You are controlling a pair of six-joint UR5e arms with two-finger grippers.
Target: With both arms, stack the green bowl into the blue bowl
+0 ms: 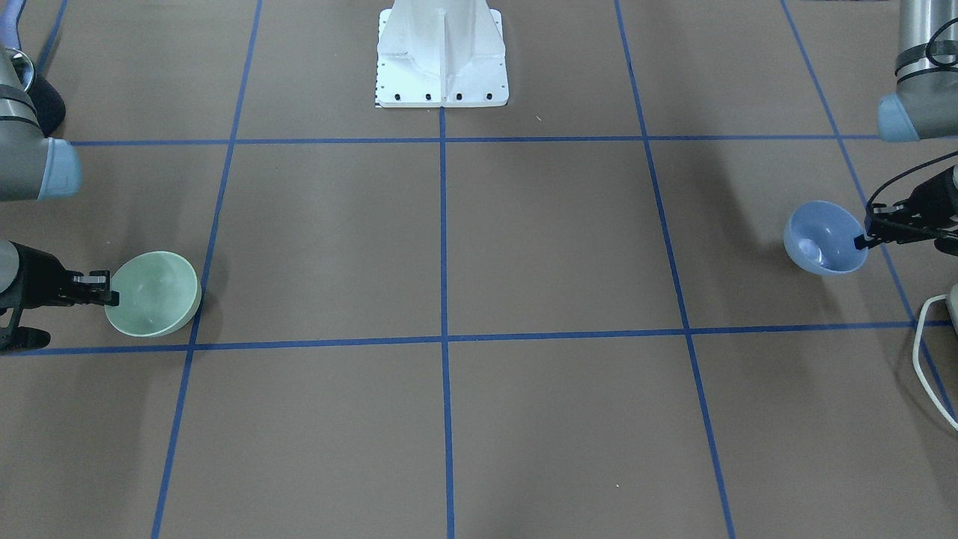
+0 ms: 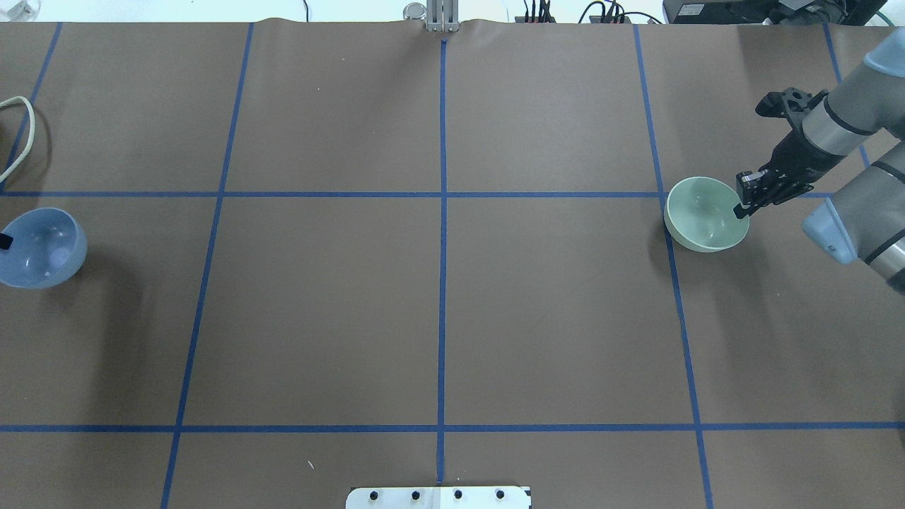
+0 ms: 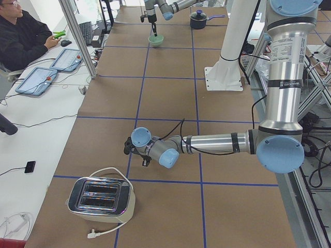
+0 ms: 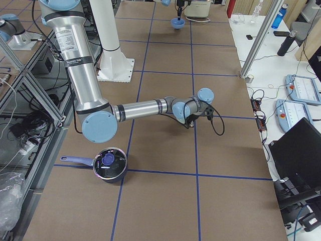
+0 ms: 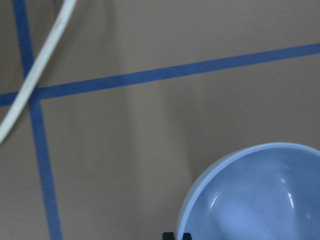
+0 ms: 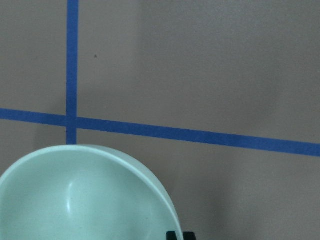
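left pincer (image 1: 861,241): grasping blue bowl (image 1: 819,238) rim, bowl tilted | right pincer (image 1: 112,298): grasping green bowl (image 1: 153,293) rim, bowl tilted

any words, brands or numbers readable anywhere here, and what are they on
Nothing can be read.
green bowl: plain, no text
blue bowl: plain, no text
label on the left arm: too small to read
black band on the right arm: too small to read

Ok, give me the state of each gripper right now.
Left gripper: closed on the rim of the blue bowl, holding it.
Right gripper: closed on the rim of the green bowl, holding it.
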